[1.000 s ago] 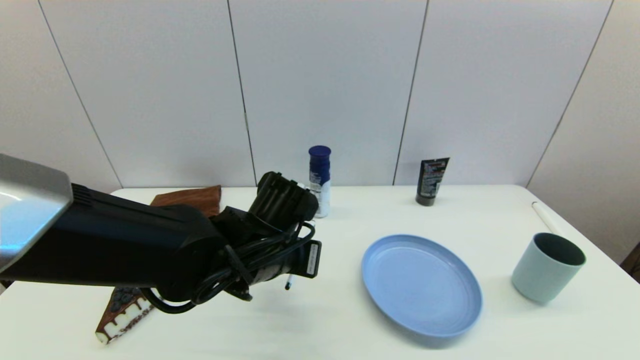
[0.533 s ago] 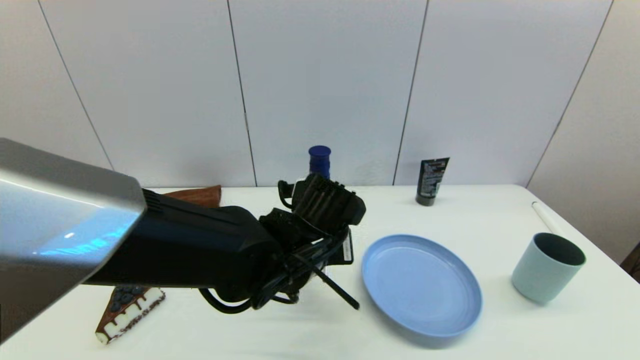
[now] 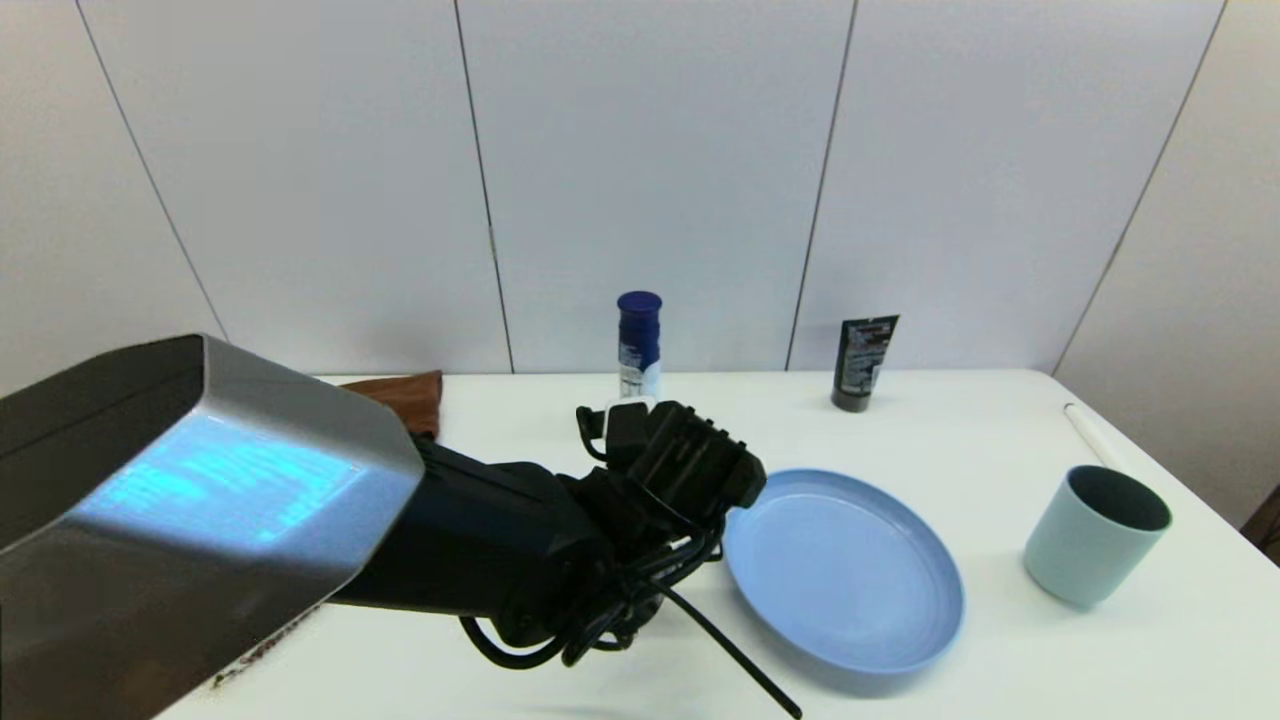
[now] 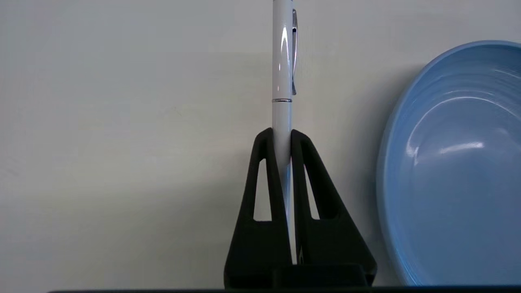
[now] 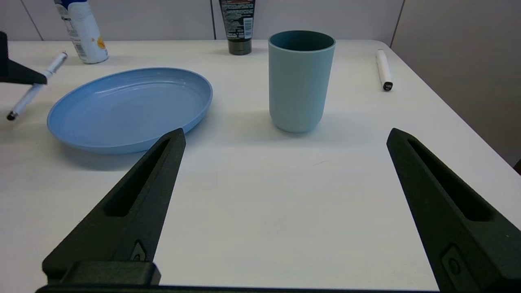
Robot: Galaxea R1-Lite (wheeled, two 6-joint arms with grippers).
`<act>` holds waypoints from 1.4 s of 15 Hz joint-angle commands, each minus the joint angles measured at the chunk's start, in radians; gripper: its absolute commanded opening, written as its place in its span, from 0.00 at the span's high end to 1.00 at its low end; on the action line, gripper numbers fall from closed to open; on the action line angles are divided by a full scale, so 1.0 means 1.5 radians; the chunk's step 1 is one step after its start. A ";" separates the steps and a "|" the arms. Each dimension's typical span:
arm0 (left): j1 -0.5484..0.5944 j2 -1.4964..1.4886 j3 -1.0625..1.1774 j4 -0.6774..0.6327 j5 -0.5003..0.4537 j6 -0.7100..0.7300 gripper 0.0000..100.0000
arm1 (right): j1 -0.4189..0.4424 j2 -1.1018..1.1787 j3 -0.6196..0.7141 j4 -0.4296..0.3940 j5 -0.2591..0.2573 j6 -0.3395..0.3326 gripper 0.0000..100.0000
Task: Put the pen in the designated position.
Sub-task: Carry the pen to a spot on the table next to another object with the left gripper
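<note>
Because the left end effector (image 4: pixel 282 136) pinches the pen (image 4: pixel 282 73) only at its lower barrel, most of the length juts past the fingertips, so a tilt or early release could, I judge, send it rolling against the light-blue plate (image 4: pixel 452 162) just beside the fingers. That slim, glossy white pen has a silver clip and thin silver band; seen from the right wrist, its small black tip angles down toward the white surface (image 4: pixel 122 122). Well apart from it, the right end effector (image 5: pixel 285 211) rests with fingers spread wide.
</note>
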 commanded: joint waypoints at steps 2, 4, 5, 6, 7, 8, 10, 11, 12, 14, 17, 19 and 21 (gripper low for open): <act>-0.011 0.019 0.013 -0.004 0.001 -0.021 1.00 | 0.000 0.000 0.000 0.000 0.000 -0.001 0.00; -0.017 0.023 0.013 -0.004 0.001 -0.031 1.00 | 0.000 0.000 0.000 0.000 0.000 0.001 0.00; -0.019 0.026 0.013 -0.004 0.001 -0.032 1.00 | 0.000 0.000 0.000 0.000 0.000 0.001 0.00; -0.020 0.026 0.013 -0.004 0.001 -0.032 1.00 | 0.000 0.000 0.000 0.000 0.000 0.001 0.00; -0.020 0.027 0.013 -0.004 0.000 -0.033 1.00 | 0.000 0.000 0.000 0.000 0.000 -0.001 0.00; -0.020 0.027 0.013 -0.004 0.000 -0.033 1.00 | 0.000 0.000 0.000 0.000 0.000 -0.001 0.00; -0.020 0.025 0.016 -0.004 0.000 -0.032 1.00 | 0.000 0.000 0.000 0.000 0.000 -0.001 0.00; -0.020 0.024 0.017 -0.004 0.000 -0.032 1.00 | 0.000 0.000 0.000 0.000 0.000 0.001 0.00; -0.020 0.025 0.017 -0.004 0.000 -0.033 1.00 | 0.000 0.000 0.000 0.000 0.000 -0.001 0.00; -0.019 0.025 0.017 -0.001 0.001 -0.029 1.00 | -0.001 0.000 0.000 0.000 0.000 -0.001 0.00; -0.017 0.019 0.018 0.001 -0.001 -0.033 1.00 | 0.000 0.000 0.000 0.000 0.000 -0.001 0.00; -0.013 0.017 0.018 0.001 -0.001 -0.034 1.00 | 0.000 0.000 0.000 0.000 0.000 -0.001 0.00; -0.011 0.011 0.018 0.001 0.002 -0.034 1.00 | 0.000 0.000 0.000 0.000 0.000 -0.001 0.00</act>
